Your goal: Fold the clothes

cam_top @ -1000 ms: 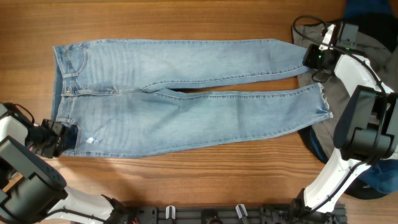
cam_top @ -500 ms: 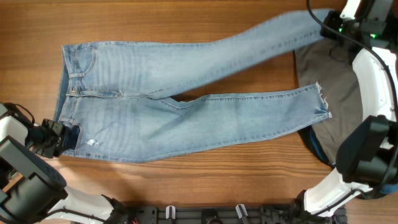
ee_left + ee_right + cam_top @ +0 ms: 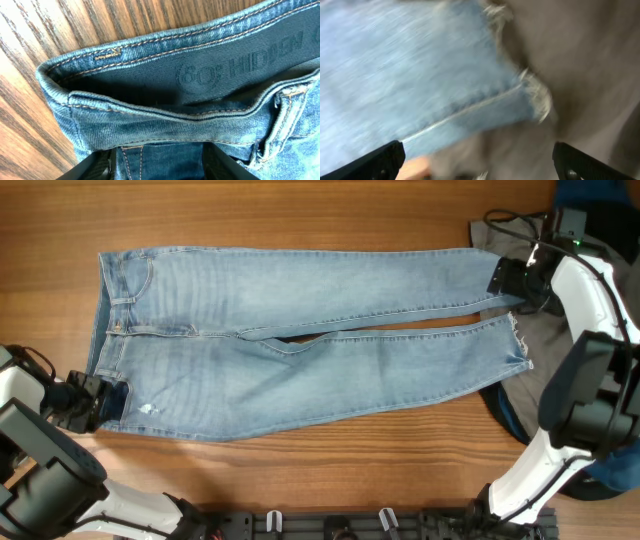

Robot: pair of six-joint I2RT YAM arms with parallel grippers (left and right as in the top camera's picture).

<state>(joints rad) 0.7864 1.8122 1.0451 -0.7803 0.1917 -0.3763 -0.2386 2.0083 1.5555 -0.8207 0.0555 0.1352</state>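
Wooden table [image 3: 300,480]: the far leg of the jeans [image 3: 300,370] lies straight again, ready for folding; right jaws spread wide, left jaws part open at the front pocket.

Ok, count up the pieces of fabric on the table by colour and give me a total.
light blue jeans: 1
grey garment: 1
dark blue cloth: 1, partly hidden by the right arm
Total: 3
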